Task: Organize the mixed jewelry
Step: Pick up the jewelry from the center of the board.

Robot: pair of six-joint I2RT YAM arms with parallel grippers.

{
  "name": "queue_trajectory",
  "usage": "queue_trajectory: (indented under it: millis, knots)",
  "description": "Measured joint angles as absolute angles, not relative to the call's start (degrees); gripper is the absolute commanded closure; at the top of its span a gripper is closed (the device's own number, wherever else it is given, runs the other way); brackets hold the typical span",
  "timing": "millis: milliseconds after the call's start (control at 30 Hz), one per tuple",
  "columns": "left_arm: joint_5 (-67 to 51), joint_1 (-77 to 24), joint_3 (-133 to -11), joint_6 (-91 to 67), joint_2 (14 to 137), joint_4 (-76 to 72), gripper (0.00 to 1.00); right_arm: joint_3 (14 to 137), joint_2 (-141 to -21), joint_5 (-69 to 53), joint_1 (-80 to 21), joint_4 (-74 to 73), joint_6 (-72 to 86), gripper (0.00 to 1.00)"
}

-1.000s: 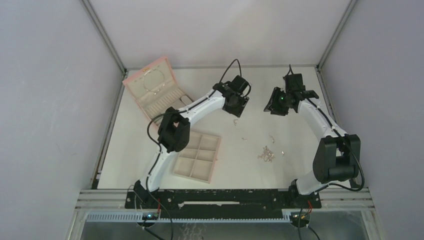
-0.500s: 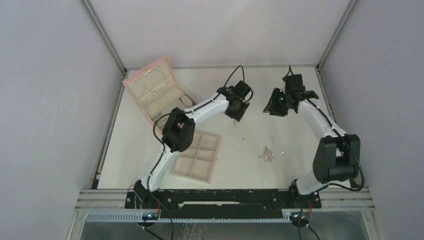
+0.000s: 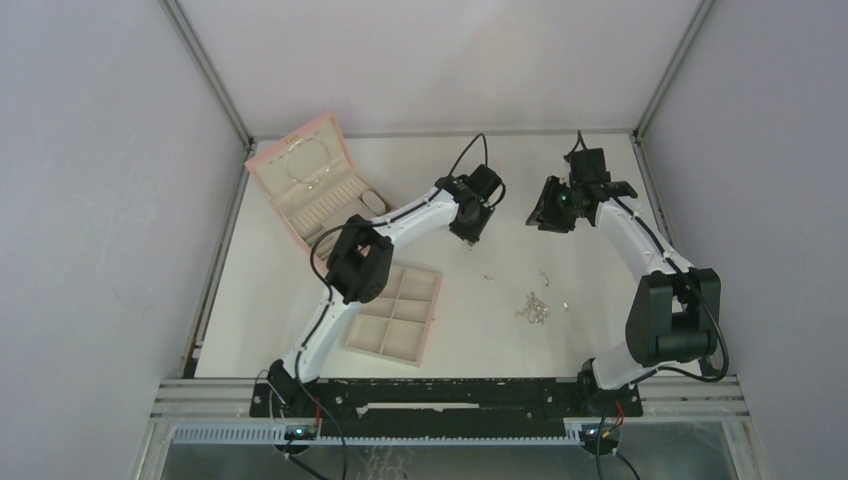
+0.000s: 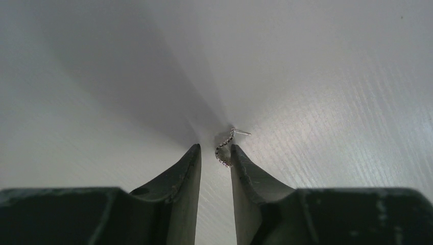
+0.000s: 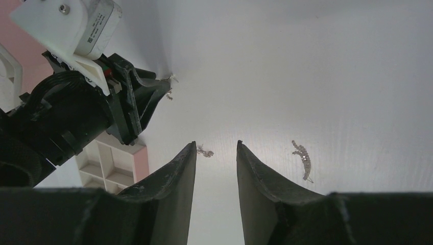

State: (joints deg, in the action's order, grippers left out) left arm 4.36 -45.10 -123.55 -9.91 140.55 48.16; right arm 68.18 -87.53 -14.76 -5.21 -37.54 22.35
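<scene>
At the far left, an open pink box (image 3: 310,180) lies on the pale desk (image 3: 260,300), beyond the far left corner of the beige six-compartment tray (image 3: 395,325) and apart from it. The left arm crosses above the tray's far left corner.

The left pincer (image 4: 215,150) is down at the desk beyond the tray's far right corner. Its fingers stand slightly apart and are clamped on nothing. A tiny curved earring (image 4: 224,145), silver with a beaded look, lies on the desk right at the fingertips, against the tip of the right-hand finger in the wrist view.

Just right of the tray's far right corner lies a small silver scrap (image 3: 489,277). Farther right of the tray are a short curved chain piece (image 3: 543,274), a small chain cluster (image 3: 533,309) level with the tray's middle, and just beside that a single tiny piece (image 3: 565,305). All of them lie loose on the desk, and none is in the tray.

The right pincer (image 5: 216,145) hangs above the desk, well beyond and right of the tray. Its fingers are spread and hold nothing. In its wrist view the silver scrap shows in the gap between the fingertips, on the desk below.
</scene>
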Motion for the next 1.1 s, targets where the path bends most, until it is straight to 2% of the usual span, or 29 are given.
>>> queue_trajectory:
  millis: [200,433,500,1100]
  knots:
    - [4.36,-45.10,-123.48,-10.04,140.73,48.10,0.82,68.18,-87.55,-15.20,-5.04,-37.56,22.22,0.58]
    - [3.31,-45.10,-121.45,-11.73,139.65,47.40,0.84,68.18,-87.55,-15.46,-4.95,-37.56,22.17,0.59]
    - [2.48,-45.12,-120.03,-13.04,138.80,47.40,0.84,68.18,-87.55,-15.57,-4.95,-37.56,22.15,0.64]
    - [-3.66,-45.39,-114.39,-21.47,133.84,49.50,0.58,66.63,-87.55,-16.60,-5.41,-37.08,21.98,0.62]
